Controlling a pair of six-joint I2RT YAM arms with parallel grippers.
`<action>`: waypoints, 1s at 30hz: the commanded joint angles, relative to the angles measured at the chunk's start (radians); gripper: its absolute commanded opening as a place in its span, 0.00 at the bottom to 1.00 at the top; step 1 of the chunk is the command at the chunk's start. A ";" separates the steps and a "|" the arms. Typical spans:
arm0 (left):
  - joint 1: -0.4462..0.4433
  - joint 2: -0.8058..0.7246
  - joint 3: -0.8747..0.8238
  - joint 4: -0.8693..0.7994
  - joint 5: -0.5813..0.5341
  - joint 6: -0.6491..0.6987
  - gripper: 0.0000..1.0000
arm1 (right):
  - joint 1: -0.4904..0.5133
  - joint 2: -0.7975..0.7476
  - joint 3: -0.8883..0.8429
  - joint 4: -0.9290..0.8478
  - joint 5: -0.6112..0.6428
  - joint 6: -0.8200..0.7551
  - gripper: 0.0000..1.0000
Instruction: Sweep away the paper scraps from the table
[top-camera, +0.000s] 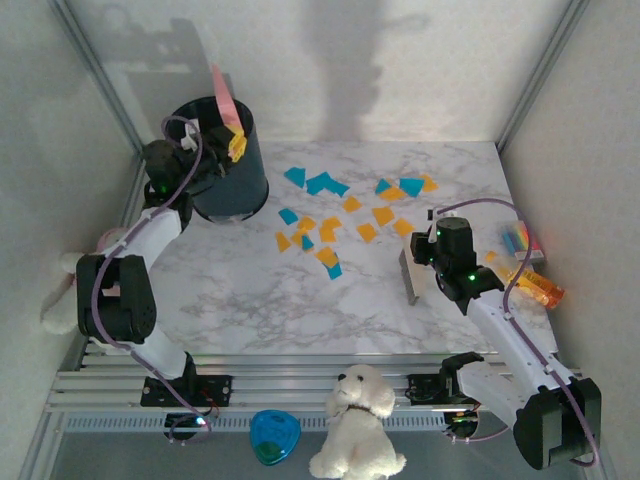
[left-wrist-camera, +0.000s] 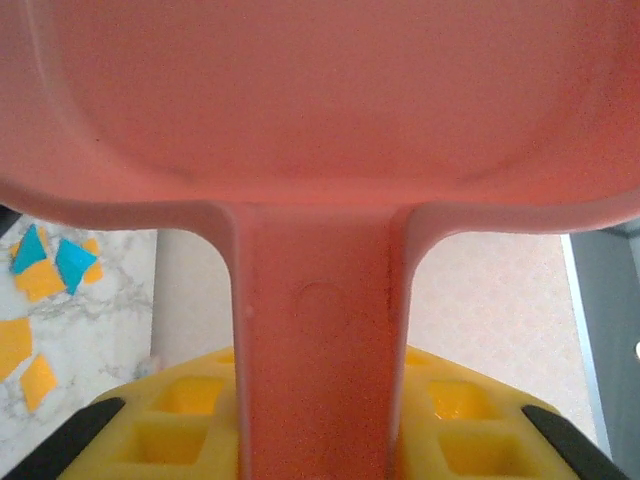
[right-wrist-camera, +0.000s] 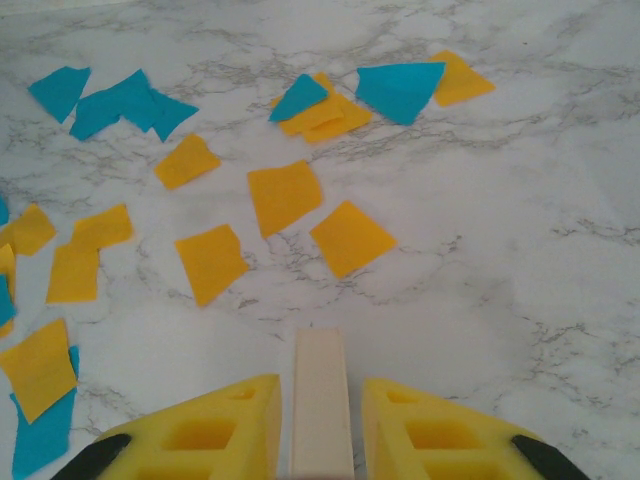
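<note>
The small orange-yellow and teal paper scraps (top-camera: 328, 230) are strewn mid-way across the white marble worktop (top-camera: 250, 300), to the left and far side of the right claw (right-wrist-camera: 320, 400), which is clamped on a pale cream sweeper handle (right-wrist-camera: 320, 360) and lies nearer than the left claw (left-wrist-camera: 320, 420), clamped on a pink plastic dustpan (left-wrist-camera: 320, 120).

Your left arm (top-camera: 150, 235) and right arm (top-camera: 500, 325) have white links between bulky black joints, each trailed by a looping lavender cable (top-camera: 478, 202). Small green lights (top-camera: 470, 276) glow on the black housings. The jaws are yellow with square recesses and black tips.
</note>
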 joint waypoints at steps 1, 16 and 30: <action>0.007 -0.057 0.079 -0.169 -0.017 0.192 0.00 | 0.007 -0.001 0.008 -0.007 0.003 -0.018 0.00; -0.061 -0.030 0.376 -0.893 -0.127 0.844 0.00 | 0.007 0.009 0.010 -0.001 -0.002 -0.013 0.00; -0.285 -0.019 0.533 -1.285 -0.512 1.332 0.00 | 0.006 0.006 -0.001 0.012 -0.009 -0.003 0.00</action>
